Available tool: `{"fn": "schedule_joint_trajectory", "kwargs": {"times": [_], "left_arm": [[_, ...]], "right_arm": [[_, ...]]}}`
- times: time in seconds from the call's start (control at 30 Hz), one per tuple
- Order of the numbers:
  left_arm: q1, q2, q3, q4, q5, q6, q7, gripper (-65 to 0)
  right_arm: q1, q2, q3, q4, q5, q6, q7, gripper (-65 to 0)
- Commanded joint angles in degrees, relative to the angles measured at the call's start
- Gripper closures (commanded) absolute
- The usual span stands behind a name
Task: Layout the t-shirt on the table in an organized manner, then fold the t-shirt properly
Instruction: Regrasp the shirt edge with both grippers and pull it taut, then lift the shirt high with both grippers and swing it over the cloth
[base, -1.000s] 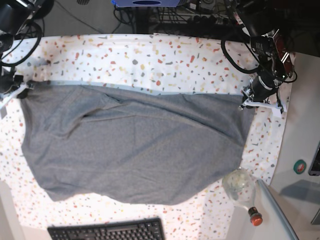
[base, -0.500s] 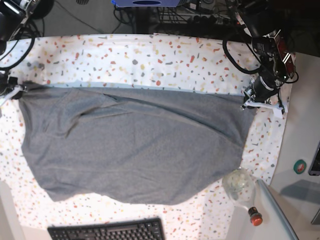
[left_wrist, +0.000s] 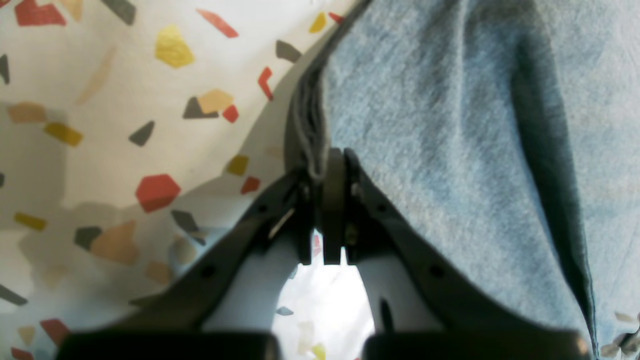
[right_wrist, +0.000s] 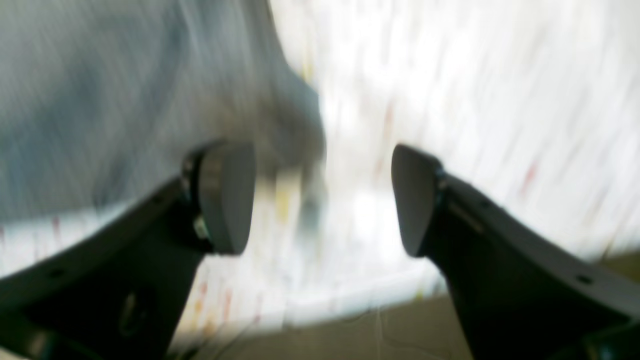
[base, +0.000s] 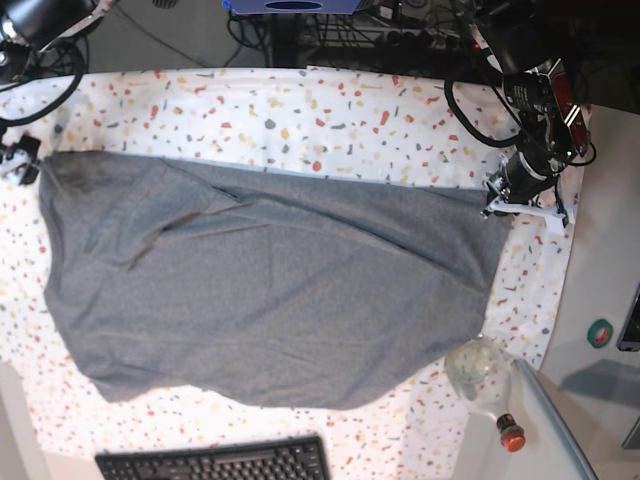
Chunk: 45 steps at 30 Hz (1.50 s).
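The heather-grey t-shirt (base: 270, 290) lies spread wide across the speckled table (base: 300, 110), with some creases near its upper left. My left gripper (base: 497, 203) is at the shirt's right corner. In the left wrist view it (left_wrist: 325, 170) is shut on the hem of the t-shirt (left_wrist: 450, 125). My right gripper (base: 20, 160) is at the table's left edge, just off the shirt's upper left corner. In the blurred right wrist view it (right_wrist: 320, 200) is open and empty, with the t-shirt (right_wrist: 125, 75) to its upper left.
A black keyboard (base: 215, 462) lies at the front edge. A clear bottle (base: 480, 372) with a red cap lies at the front right, just past the shirt's corner. A green tape roll (base: 600, 333) sits off the table to the right.
My right gripper has let go of the shirt's left corner and moved up and away. That corner now lies flat, farther back. My left gripper has stayed in place, still shut.
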Motion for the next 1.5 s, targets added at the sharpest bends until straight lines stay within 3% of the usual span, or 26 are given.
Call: {"fn": "schedule_joint_trajectory", "kwargs": {"times": [0.0,0.07,0.17,0.5,0.73,0.8,0.87,0.9,0.93,1.03,1.17,1.23,1.33,1.47], "left_arm": [[-0.54,-0.62,-0.09,0.96,-0.47,-0.24,-1.02,0.0],[-0.54,-0.62,-0.09,0.96,-0.47,-0.24,-1.02,0.0],[-0.54,-0.62,-0.09,0.96,-0.47,-0.24,-1.02,0.0],[0.34,-0.62,-0.09,1.05,-0.47,-0.24,-1.02,0.0],[0.51,-0.71,-0.09,1.05,-0.47,-0.24,-1.02,0.0],[0.51,-0.71,-0.09,1.05,-0.47,-0.24,-1.02,0.0],[0.51,-0.71,-0.09,1.05,-0.47,-0.24,-1.02,0.0],[0.51,-0.71,-0.09,1.05,-0.47,-0.24,-1.02,0.0],[0.51,-0.71,-0.09,1.05,-0.47,-0.24,-1.02,0.0],[0.69,-0.62,-0.09,2.81,-0.47,-0.07,-0.76,0.0],[3.41,-0.71,3.87,11.86,-0.47,0.11,-0.67,0.0],[4.12,-0.89,6.5,16.87,-0.47,0.11,-0.14,0.0],[3.24,-0.89,8.09,23.73,-0.56,1.25,4.87,0.0],[-2.56,-0.62,8.53,30.94,-0.56,2.13,11.02,0.0]], "right_arm": [[0.41,-0.21,1.0,1.45,1.2,0.21,-0.09,-40.2],[0.32,-2.41,2.85,0.66,2.0,0.3,-1.58,-40.4],[0.94,-3.2,4.08,-3.38,2.44,0.3,0.44,-40.4],[6.57,0.14,7.07,-24.13,2.44,0.3,7.47,-40.4],[7.09,1.02,6.8,-28.35,2.44,0.39,9.93,-39.0],[7.18,1.02,6.98,-28.35,2.44,0.39,9.93,-31.2],[7.18,1.02,7.07,-28.35,2.44,0.39,9.93,-16.4],[7.18,1.02,7.07,-28.35,2.44,0.48,10.11,-5.4],[7.27,1.02,6.8,-28.26,2.44,0.48,9.93,0.0],[7.8,1.37,6.71,-27.38,2.26,-0.05,9.85,0.0],[9.29,2.34,6.63,-19.82,2.08,-0.23,2.81,0.0],[10.61,3.21,6.63,-14.11,2.08,-2.16,-1.76,0.0],[13.95,4.71,5.39,-6.64,2.35,-6.03,-7.74,0.0],[19.66,9.72,-2.25,-3.65,2.35,-10.07,-11.34,0.0]]}}
